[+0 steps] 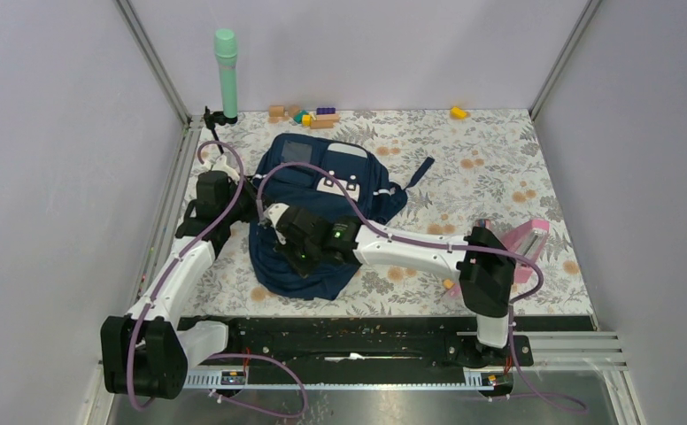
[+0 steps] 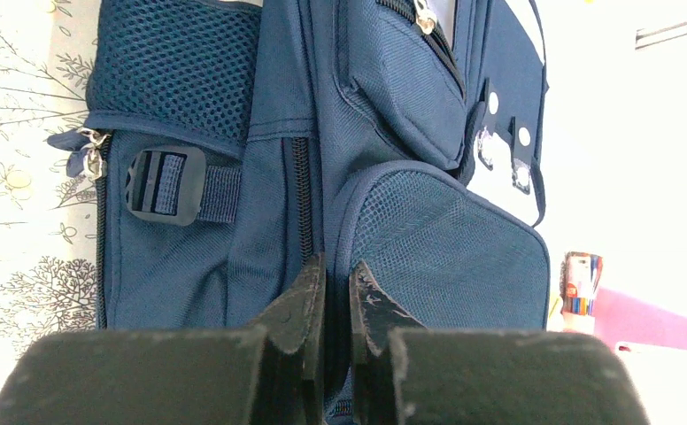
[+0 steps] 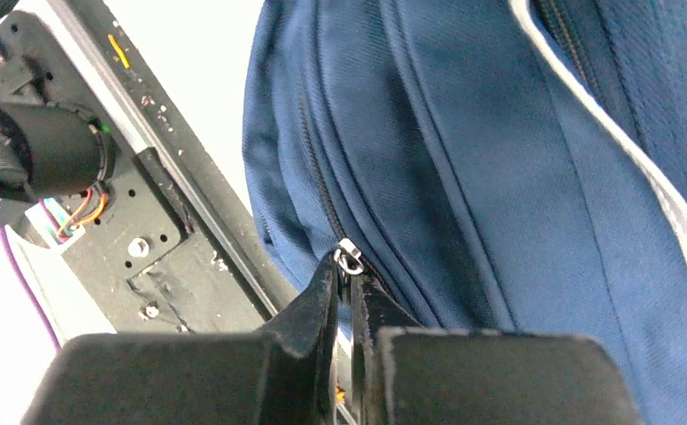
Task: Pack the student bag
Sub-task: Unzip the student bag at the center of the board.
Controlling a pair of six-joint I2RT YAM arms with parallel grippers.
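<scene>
The navy-blue student bag (image 1: 322, 212) lies flat in the middle of the floral table, its white patch facing up. My left gripper (image 1: 251, 198) is at the bag's left side. In the left wrist view the gripper (image 2: 337, 274) is shut on a fold of bag fabric (image 2: 260, 266) beside a closed zipper. My right gripper (image 1: 275, 223) reaches across the bag's near part. In the right wrist view the gripper (image 3: 347, 270) is shut on a silver zipper pull (image 3: 349, 257) on the bag's (image 3: 464, 159) edge seam.
A green cylinder (image 1: 226, 75) stands at the back left corner. Wooden blocks (image 1: 309, 115) and a yellow piece (image 1: 458, 112) lie along the back wall. A pink case (image 1: 528, 241) lies at the right, also in the left wrist view (image 2: 650, 323). The arms' base rail (image 1: 349, 341) runs along the near edge.
</scene>
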